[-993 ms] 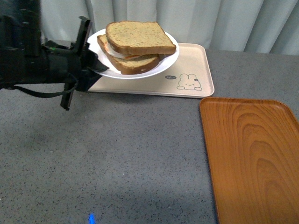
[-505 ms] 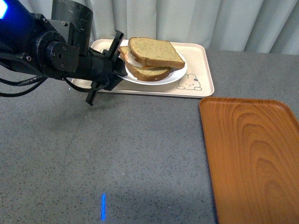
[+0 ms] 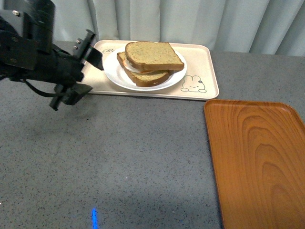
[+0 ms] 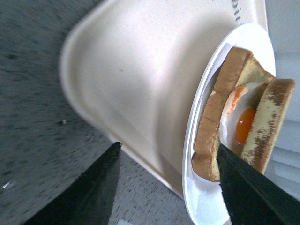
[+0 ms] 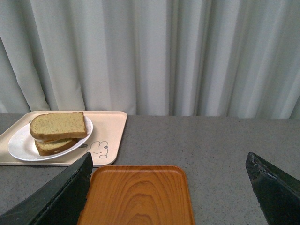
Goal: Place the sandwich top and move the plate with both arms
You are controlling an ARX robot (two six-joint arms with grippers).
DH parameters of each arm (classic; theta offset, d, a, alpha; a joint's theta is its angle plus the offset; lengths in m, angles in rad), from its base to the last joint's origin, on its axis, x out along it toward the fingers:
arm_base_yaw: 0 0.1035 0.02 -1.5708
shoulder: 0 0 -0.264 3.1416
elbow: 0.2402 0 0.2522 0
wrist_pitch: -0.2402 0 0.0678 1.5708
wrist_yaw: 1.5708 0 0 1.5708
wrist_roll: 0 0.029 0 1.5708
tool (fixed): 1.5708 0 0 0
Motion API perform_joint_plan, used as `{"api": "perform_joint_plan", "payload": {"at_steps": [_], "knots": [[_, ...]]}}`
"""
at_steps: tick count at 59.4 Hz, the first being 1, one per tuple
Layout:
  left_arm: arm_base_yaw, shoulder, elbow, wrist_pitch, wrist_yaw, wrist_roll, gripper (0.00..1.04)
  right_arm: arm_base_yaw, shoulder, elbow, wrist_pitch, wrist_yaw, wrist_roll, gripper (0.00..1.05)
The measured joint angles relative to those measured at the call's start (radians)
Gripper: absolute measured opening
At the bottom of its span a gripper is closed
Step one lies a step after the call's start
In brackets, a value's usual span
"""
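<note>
The white plate (image 3: 113,71) rests on the beige rabbit-print tray (image 3: 206,71) at the back. On it lies a sandwich, with the sandwich top (image 3: 153,54) over an egg slice. My left gripper (image 3: 86,71) is open, just left of the plate and apart from it. In the left wrist view the plate's rim (image 4: 197,187), the sandwich top (image 4: 274,117) and the fried egg (image 4: 243,126) lie beyond my open left gripper (image 4: 168,146). My right gripper (image 5: 168,157) is open and empty, far from the plate (image 5: 18,146) and the sandwich top (image 5: 58,124). It is out of the front view.
An orange wood-grain tray (image 3: 257,157) lies empty at the right front, also in the right wrist view (image 5: 136,197). Grey speckled tabletop (image 3: 133,157) spreads in front of the beige tray. A pale curtain hangs behind the table.
The plate with the sandwich came down from a raised hold onto the beige tray. My left gripper let go of its rim and drew back to the left.
</note>
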Motion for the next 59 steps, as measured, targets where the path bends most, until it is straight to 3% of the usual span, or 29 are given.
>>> {"api": "perform_joint_plan", "payload": {"at_steps": [11,14,23,30,44,46,54,59], "knots": [[0.060,-0.283,-0.303,0.019,-0.187,0.224,0.99,0.000,0.000,0.000,0.000,0.000,0.000,0.96],[0.074,-0.365,-0.408,0.041,-0.245,0.335,0.98,0.000,0.000,0.000,0.000,0.000,0.000,0.96],[0.099,-0.520,-0.604,0.072,-0.276,0.539,0.98,0.000,0.000,0.000,0.000,0.000,0.000,0.96],[0.117,-0.436,-0.721,0.472,-0.167,0.734,0.80,0.000,0.000,0.000,0.000,0.000,0.000,0.96],[0.120,-0.544,-0.932,0.946,-0.143,0.972,0.39,0.000,0.000,0.000,0.000,0.000,0.000,0.96],[0.121,-0.591,-0.966,0.988,-0.143,0.992,0.29,0.000,0.000,0.000,0.000,0.000,0.000,0.96],[0.121,-0.750,-1.059,0.959,-0.143,1.016,0.06,0.000,0.000,0.000,0.000,0.000,0.000,0.96],[0.121,-0.859,-1.100,0.898,-0.143,1.023,0.04,0.000,0.000,0.000,0.000,0.000,0.000,0.96]]}}
